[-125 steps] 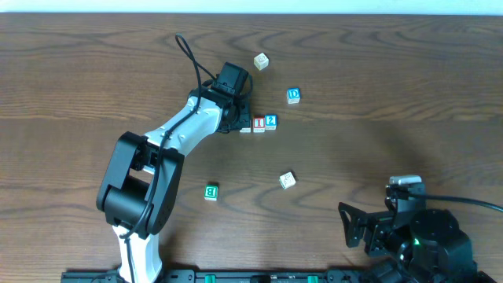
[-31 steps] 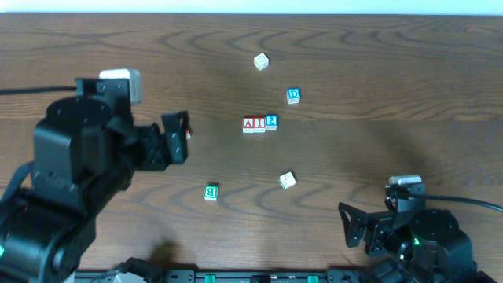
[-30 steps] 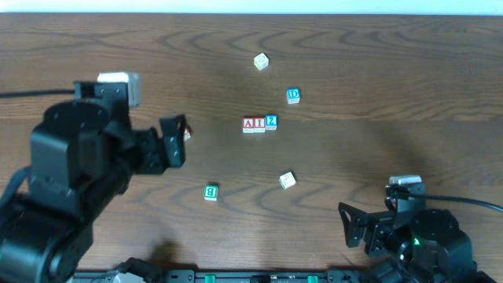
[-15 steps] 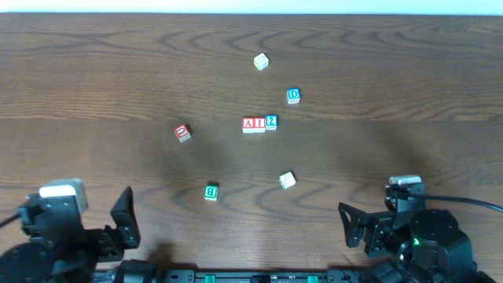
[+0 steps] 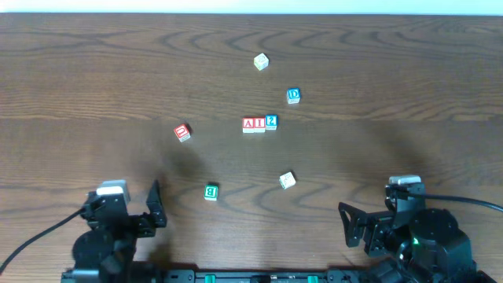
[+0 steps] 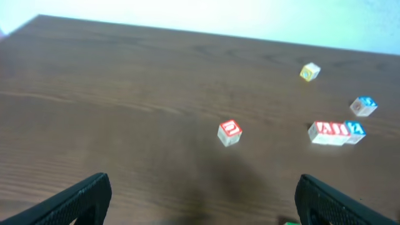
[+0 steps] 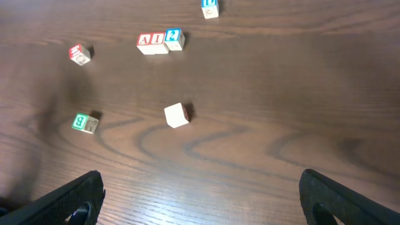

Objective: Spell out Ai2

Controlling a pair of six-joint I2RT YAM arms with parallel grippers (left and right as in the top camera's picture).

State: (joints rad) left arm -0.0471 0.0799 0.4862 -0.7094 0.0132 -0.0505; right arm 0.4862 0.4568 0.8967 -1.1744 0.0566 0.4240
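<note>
A block (image 5: 249,124), I block (image 5: 259,124) and 2 block (image 5: 271,121) sit touching in one row mid-table, reading A-I-2 left to right in the overhead view. The 2 block sits a shade farther back than the other two. Spares lie scattered well apart: blue D block (image 5: 293,95), red block (image 5: 182,132), green B block (image 5: 211,191), and two cream blocks, one far (image 5: 261,60) and one near (image 5: 287,180). The left arm (image 5: 110,232) is still drawing back toward the near edge and the right arm is parked there, both far from the row. Judgement: spelling looks finished. The next move calls for nothing beyond keeping clear (maybe nudging the 2 block flush).

Left wrist: the left gripper (image 6: 203,200) has its fingers spread wide with nothing between them. The row (image 6: 334,130) shows off to the right, but the picture is blurred and the letters are hardly legible. The red block's character is unreadable. A green sliver at the bottom edge is cut off, probably the B block.

Right wrist: the right gripper (image 7: 200,190) is likewise spread wide and empty. The row (image 7: 159,41) is top-left, small but readable. The D block (image 7: 210,6) is clipped by the top edge. The near cream block (image 7: 177,115) shows no marking from here.
</note>
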